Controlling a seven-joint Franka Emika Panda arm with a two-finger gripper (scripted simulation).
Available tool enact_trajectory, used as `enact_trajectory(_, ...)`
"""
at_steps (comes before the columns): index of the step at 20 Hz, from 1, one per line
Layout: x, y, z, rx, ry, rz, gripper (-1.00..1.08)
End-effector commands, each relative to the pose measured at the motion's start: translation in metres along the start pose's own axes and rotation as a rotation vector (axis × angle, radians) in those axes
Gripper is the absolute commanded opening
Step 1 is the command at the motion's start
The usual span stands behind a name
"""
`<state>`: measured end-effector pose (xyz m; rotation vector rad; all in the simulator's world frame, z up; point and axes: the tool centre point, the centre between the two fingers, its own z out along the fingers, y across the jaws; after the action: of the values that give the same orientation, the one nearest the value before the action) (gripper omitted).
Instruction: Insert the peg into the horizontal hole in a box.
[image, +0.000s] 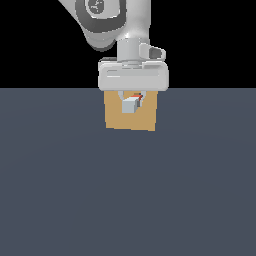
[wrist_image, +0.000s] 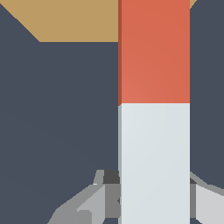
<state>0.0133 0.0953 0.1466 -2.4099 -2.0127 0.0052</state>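
Peg (wrist_image: 154, 109) clamped at pale end between closed gripper (wrist_image: 148, 197) fingers (wrist_image: 109, 197); orange half directed toward box (wrist_image: 74, 19). Seen from outside: peg (image: 131, 104) raised off floor (image: 125, 190), before box (image: 145, 117) face. Hole not discernible.

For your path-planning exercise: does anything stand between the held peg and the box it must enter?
Nothing visible does. The peg points its orange end at the box, with only bare floor between them in the wrist view. The hole itself is not visible.
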Motion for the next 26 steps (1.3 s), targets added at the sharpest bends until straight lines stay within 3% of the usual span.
enact_trajectory(1,0.001,0.002,-0.003,-0.006,0.003,-0.001,-1.00)
enact_trajectory(10,0.011,0.001,-0.001,-0.003,0.002,-0.001,-1.00)
enact_trajectory(21,0.095,0.000,-0.002,-0.004,0.003,0.000,-1.00)
enact_trajectory(26,0.120,0.000,-0.003,-0.005,0.003,0.000,-1.00)
